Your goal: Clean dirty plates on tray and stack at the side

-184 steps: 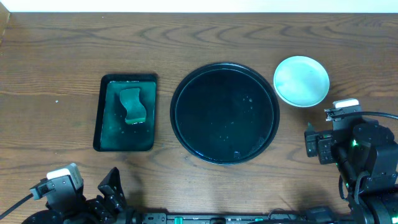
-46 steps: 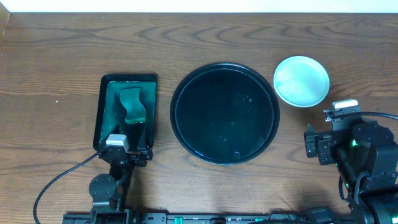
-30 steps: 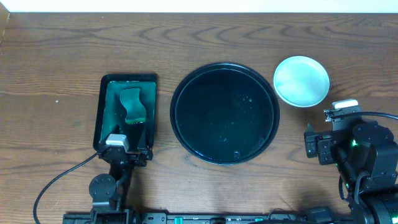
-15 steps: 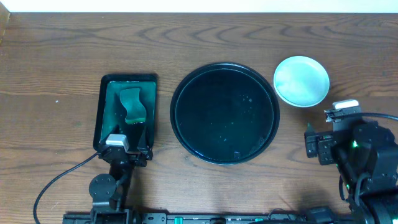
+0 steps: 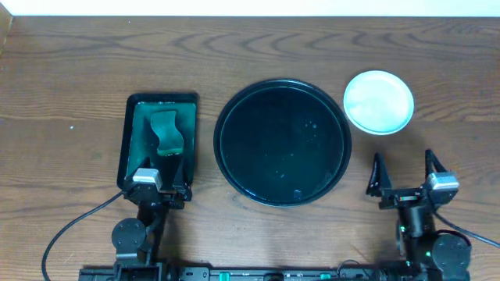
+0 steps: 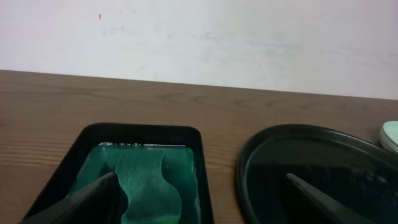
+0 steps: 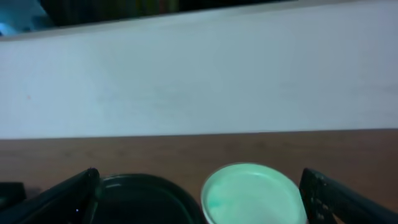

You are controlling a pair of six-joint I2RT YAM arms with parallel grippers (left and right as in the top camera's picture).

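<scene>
The round black tray (image 5: pixel 282 141) sits at the table's middle with no plates on it; it also shows in the left wrist view (image 6: pixel 311 171) and the right wrist view (image 7: pixel 146 199). A pale-mint plate stack (image 5: pixel 379 101) stands on the table to the tray's right, seen in the right wrist view (image 7: pixel 254 193) and at the left wrist view's edge (image 6: pixel 391 135). My left gripper (image 5: pixel 160 173) is open and empty at the near end of the green tray. My right gripper (image 5: pixel 405 173) is open and empty, in front of the plates.
A rectangular dark green tray (image 5: pixel 137 166) with a green sponge (image 5: pixel 166 131) lies left of the black tray. A white wall (image 6: pixel 199 37) runs along the table's far edge.
My right arm has turned near the front edge, its open gripper now pointing toward the plates. The left arm, tray and plates have not moved since 1.5 s ago.
</scene>
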